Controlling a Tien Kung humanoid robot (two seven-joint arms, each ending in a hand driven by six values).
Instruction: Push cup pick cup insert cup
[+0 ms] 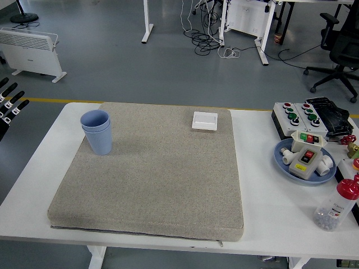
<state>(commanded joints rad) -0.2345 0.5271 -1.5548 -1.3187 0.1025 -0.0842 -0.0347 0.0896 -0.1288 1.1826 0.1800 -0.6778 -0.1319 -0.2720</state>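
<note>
Blue cups (97,131): two, nested one inside the other, upright, open mouth up; standing on the far-left corner of the grey mat (151,179); well to the right of the left hand's fingers (12,100), nothing touching them

Left hand (8,103): only the black fingers show at the picture's left edge, beyond the desk's left end and clear of the desk (269,207); fingers straight and spread apart, holding nothing; well apart from the cups

Right hand: out of the picture

Grey mat: thick square pad covering the left and middle of the white desk

White square switch plate (204,120): flat on the mat's far edge, farther right of the fingers than the cups

Control box with red and green buttons (295,116): far-right part of the desk

Blue plate (280,159): just in front of the control box, carrying a grey switch box (306,157) and small white parts

Clear bottle with red cap (336,205): right edge of the desk, nearest the front, farthest from the fingers
</note>
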